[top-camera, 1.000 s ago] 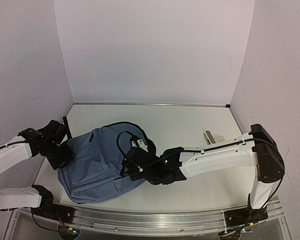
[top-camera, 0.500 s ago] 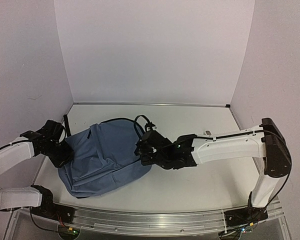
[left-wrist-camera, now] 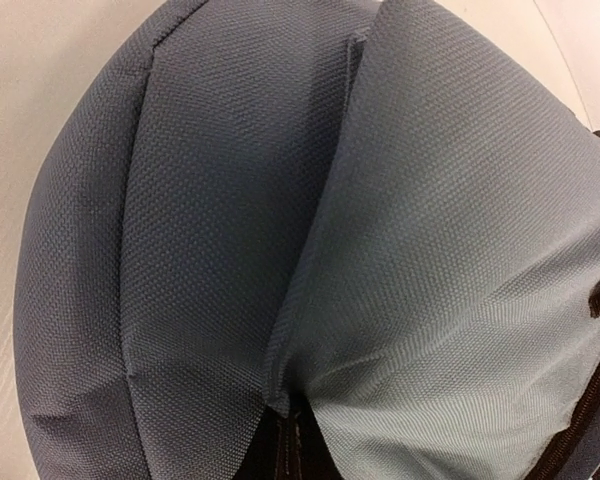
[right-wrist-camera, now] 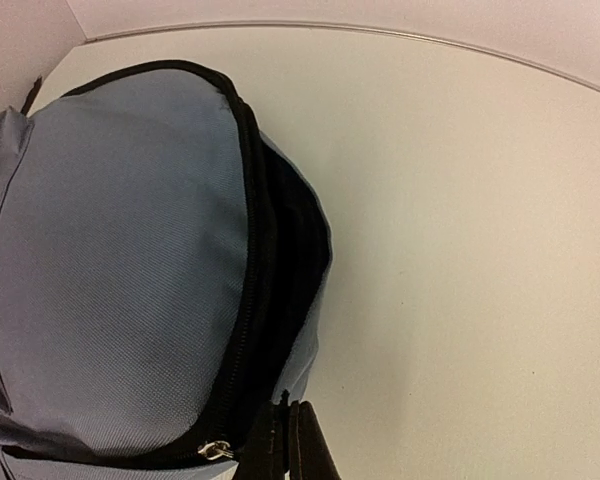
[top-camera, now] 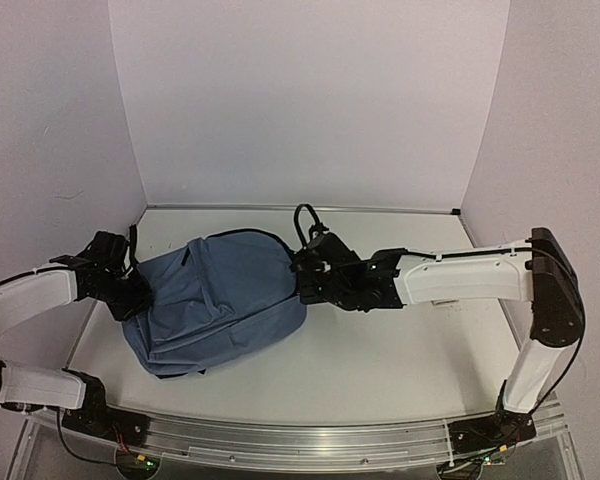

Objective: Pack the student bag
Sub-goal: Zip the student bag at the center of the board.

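The slate-blue student bag (top-camera: pixel 220 300) lies on its side on the white table, left of the middle. At the bag's left end, my left gripper (top-camera: pixel 132 295) is shut, pinching a fold of the bag's fabric (left-wrist-camera: pixel 230 200) at its tips (left-wrist-camera: pixel 290 455). My right gripper (top-camera: pixel 302 278) is shut on the bag's right edge. In the right wrist view it (right-wrist-camera: pixel 295 440) grips the rim beside the black zip (right-wrist-camera: pixel 250 250), close to a silver zip pull (right-wrist-camera: pixel 217 450). The zip gapes a little, with dark lining showing. What is inside is hidden.
White walls close in the table on the left, back and right. A black part of my left wrist sticks up by the left wall. An aluminium rail (top-camera: pixel 300 440) runs along the near edge. Bare tabletop (right-wrist-camera: pixel 460 250) lies to the right of the bag.
The right arm has swung right and toward the back, dragging the bag's top edge with it. The bag has shifted and rounded out. The left gripper has closed on the fabric.
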`<action>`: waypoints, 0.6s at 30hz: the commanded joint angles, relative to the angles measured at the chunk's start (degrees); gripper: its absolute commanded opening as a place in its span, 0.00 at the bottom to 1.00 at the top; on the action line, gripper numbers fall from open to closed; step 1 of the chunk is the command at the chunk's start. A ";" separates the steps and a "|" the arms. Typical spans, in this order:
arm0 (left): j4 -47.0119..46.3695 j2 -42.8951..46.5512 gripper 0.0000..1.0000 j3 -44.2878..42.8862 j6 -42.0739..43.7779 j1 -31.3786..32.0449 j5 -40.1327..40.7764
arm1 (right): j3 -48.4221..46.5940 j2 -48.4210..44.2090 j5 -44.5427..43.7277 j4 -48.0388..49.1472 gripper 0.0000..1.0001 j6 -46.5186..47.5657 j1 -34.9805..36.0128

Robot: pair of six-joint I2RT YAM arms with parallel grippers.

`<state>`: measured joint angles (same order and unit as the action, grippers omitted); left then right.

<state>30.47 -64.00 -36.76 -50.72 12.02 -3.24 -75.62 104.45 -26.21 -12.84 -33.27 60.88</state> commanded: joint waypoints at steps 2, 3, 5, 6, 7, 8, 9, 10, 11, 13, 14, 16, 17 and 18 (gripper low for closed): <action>2.22 -6.87 0.03 -13.55 12.14 -0.97 2.15 | 2.78 -5.49 8.42 4.19 0.00 5.37 -1.06; 3.40 -7.79 0.12 -16.43 13.41 -0.78 2.45 | 3.37 -5.72 10.16 5.03 0.00 5.23 -1.05; 5.02 -8.58 0.31 -22.08 16.24 0.58 4.17 | 4.57 -6.08 13.45 6.89 0.00 4.68 -1.02; 5.42 -8.54 0.43 -24.41 17.34 1.78 5.90 | 5.07 -6.18 14.85 7.68 0.00 4.24 -1.04; 5.71 -8.31 0.56 -26.20 18.10 3.42 7.71 | 5.35 -6.19 15.74 8.19 0.00 3.68 -1.05; 6.02 -8.01 0.71 -27.62 18.72 5.39 9.77 | 5.45 -6.20 16.27 8.47 0.00 3.20 -1.04; 6.33 -7.65 0.86 -28.84 19.25 7.50 12.12 | 5.48 -6.24 16.75 8.82 0.00 2.75 -1.06; 6.53 -7.32 0.94 -29.84 19.99 9.56 13.96 | 5.53 -6.31 17.16 9.13 0.00 2.29 -1.06; 6.14 -6.93 0.97 -30.27 20.81 11.84 14.83 | 5.66 -6.44 17.63 9.51 0.00 1.93 -1.06; 3.36 -6.04 0.99 -29.14 22.91 15.99 14.04 | 5.95 -6.84 18.95 10.50 0.00 1.50 -1.09; 0.30 -5.47 1.00 -27.83 24.05 18.56 12.20 | 6.07 -7.08 19.78 11.03 0.00 1.21 -1.03; -5.27 -4.90 0.98 -24.21 26.51 23.12 7.76 | 6.23 -7.36 20.80 11.64 0.00 0.81 -1.07; -7.76 -4.75 0.97 -22.44 27.62 25.02 5.64 | 6.33 -7.41 20.99 11.83 0.00 0.65 -1.17; -10.00 -4.68 0.95 -20.70 28.46 26.64 4.16 | 6.51 -7.42 21.02 12.03 0.00 0.58 -1.35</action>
<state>29.81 -69.88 -63.12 -29.01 32.59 6.38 -69.42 100.22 -7.63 -4.52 -31.42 60.04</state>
